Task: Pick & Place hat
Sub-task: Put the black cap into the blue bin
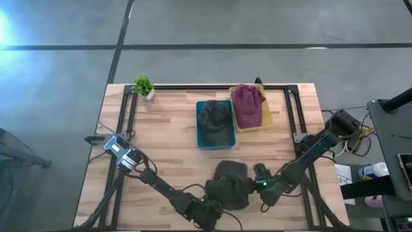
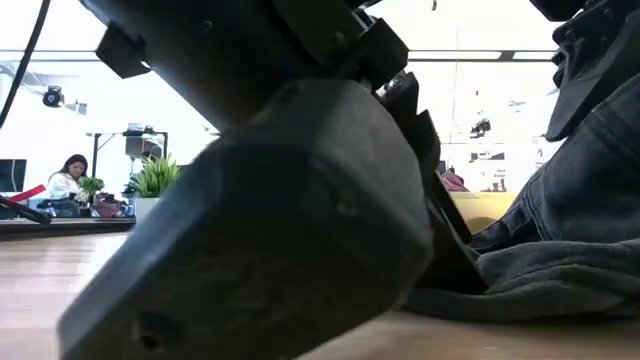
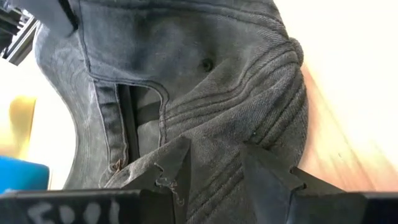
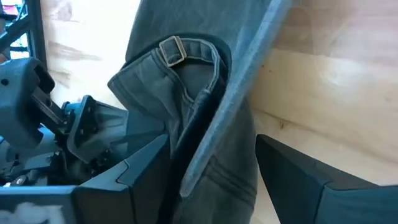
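A dark grey hat (image 1: 232,183) lies crumpled near the table's front edge, at its middle. Its cloth rests on the wood (image 2: 540,285). My left gripper (image 1: 219,200) comes at it from the near left and is part open over its cloth (image 3: 214,177). My right gripper (image 1: 256,177) is at the hat's right side and open. Its fingers (image 4: 211,180) stand on either side of the hat's back part, below the strap with the brass buckle (image 4: 171,50). A second dark hat (image 1: 214,116) lies in a blue tray (image 1: 205,143). A maroon hat (image 1: 247,102) lies on a yellow tray (image 1: 264,121). My left gripper stands part open at a ridged part of the hat's cloth with rows of stitching (image 3: 217,155), beside the back opening. The fingers slant down from the near left. The hat's other parts lie on the table. My right gripper: I cannot tell whether its fingers touch the cloth between them.
A small potted plant (image 1: 143,86) stands at the far left corner. A black frame (image 1: 193,88) runs along the table's far edge and sides. Bare wood lies left of the trays. A dark gripper body (image 2: 280,200) fills most of the low view.
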Robot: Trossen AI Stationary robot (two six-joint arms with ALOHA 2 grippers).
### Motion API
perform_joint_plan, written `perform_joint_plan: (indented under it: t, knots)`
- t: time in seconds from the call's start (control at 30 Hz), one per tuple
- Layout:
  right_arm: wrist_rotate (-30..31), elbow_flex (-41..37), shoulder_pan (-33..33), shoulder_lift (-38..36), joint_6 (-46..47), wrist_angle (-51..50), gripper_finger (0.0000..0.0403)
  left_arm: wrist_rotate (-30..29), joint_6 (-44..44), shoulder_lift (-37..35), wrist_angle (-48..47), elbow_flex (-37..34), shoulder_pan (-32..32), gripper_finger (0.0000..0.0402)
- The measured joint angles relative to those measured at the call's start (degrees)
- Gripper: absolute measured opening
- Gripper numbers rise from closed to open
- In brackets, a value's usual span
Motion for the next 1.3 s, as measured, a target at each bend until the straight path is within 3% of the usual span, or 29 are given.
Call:
perform_joint_plan:
  t: [0.2,0.33,0.53,0.73,0.83,1.03,1.17,1.3]
  knots:
    - [-1.07,-0.02,-2.69,0.00,-5.14,-0.05,0.0213,-0.03,2.14,0.07,0.94,0.69,0.61,0.0138]
    - [-5.05,-0.11,-4.98,0.00,-10.50,-0.15,0.0182,-1.04,2.85,-0.16,0.38,1.93,0.92,0.0138]
    - [-10.53,-0.13,-6.85,0.00,-17.96,-0.58,0.0105,-6.26,2.55,-3.17,-1.55,2.82,1.04,0.0138]
    - [-12.95,-0.13,-6.95,0.00,-22.79,-0.51,0.0023,-9.95,-3.40,-4.81,-11.75,2.75,1.04,0.0138]
    - [-12.51,-0.13,-6.90,0.00,-24.21,-0.64,0.0017,-10.42,-13.42,-7.26,-20.26,2.81,1.04,0.0138]
    - [-6.07,-0.13,-6.90,-0.10,-34.97,-0.20,0.0015,-2.69,-53.13,-15.26,-40.19,1.20,1.05,0.0138]
    - [-2.98,1.16,-6.90,-0.17,-48.25,0.05,0.0015,2.02,-66.40,-23.32,-40.15,-4.61,0.17,0.0138]
    - [-0.03,6.47,-6.95,-0.20,-62.05,-4.01,0.0014,5.76,-74.16,-33.13,-33.57,-14.11,-0.33,0.0138]
